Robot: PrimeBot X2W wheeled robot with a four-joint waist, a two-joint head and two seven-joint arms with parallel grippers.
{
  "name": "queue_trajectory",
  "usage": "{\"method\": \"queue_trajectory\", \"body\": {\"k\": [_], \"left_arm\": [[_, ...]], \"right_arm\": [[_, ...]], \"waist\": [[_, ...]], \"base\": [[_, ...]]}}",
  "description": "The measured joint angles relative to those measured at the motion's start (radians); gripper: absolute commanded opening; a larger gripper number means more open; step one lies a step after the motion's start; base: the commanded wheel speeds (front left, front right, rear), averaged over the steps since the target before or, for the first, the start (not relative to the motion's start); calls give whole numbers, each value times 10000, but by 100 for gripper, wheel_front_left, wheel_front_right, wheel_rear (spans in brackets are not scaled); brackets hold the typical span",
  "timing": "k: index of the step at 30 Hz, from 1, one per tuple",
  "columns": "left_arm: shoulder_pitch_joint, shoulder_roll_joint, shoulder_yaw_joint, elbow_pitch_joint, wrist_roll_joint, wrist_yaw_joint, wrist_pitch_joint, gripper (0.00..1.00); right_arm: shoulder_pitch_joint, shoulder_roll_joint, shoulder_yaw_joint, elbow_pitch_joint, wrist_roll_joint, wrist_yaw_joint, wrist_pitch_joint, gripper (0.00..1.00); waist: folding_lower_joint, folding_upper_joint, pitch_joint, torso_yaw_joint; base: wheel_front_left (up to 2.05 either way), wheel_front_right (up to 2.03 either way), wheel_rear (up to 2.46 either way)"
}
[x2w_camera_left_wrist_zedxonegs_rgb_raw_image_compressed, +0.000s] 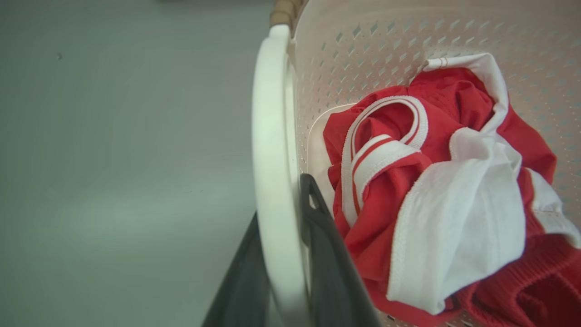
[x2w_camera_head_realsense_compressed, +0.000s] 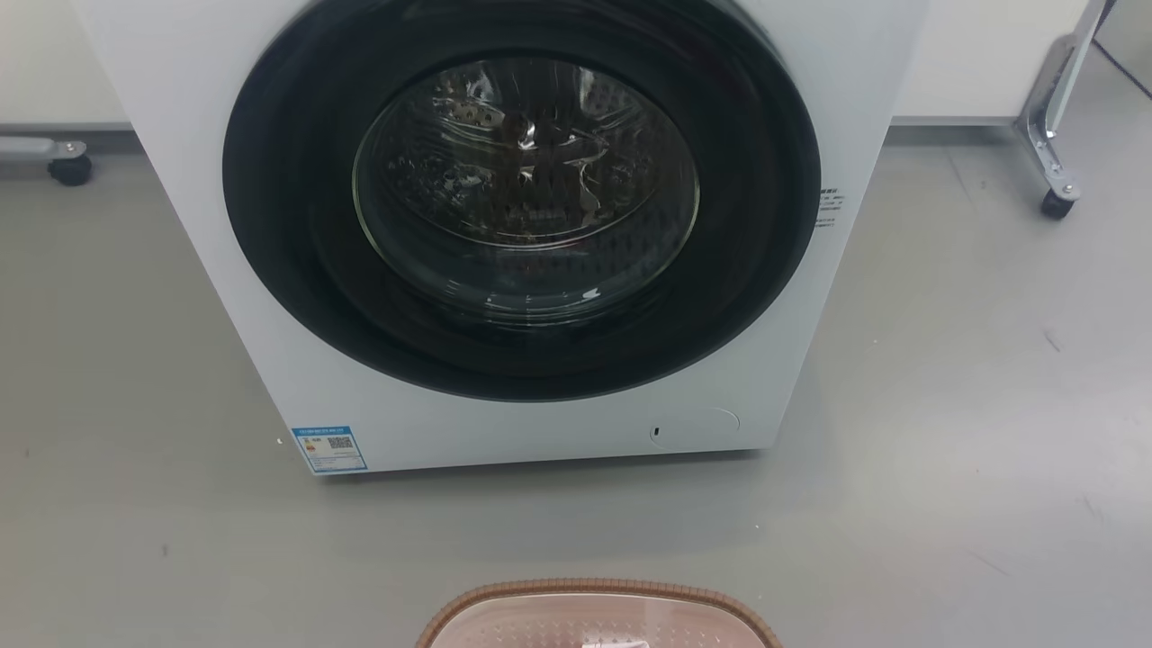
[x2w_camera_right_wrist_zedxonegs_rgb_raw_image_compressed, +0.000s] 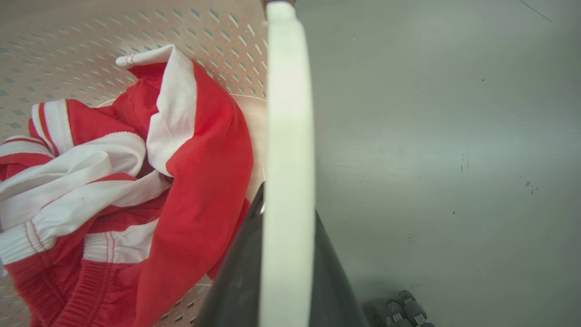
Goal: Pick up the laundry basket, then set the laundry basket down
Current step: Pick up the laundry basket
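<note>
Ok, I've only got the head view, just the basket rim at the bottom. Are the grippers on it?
Observer: The left gripper is closed on the left handle, one finger on each side.
Operator: And the right?
Observer: The right gripper clamps the right handle the same way.
Operator: Anything inside?
Observer: Red and white clothes lie bunched in the basket.
</note>
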Motion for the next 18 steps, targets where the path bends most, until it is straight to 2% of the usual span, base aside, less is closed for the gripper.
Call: {"method": "queue_trajectory", "body": {"k": [18], "left_arm": [[219,-13,-251,-153,-495,178,617,0]], "right_arm": [[-110,61,301,523,424,6,481,0]], "waist": [[2,0,-415,-81]], "base": [[0,0,0]]}}
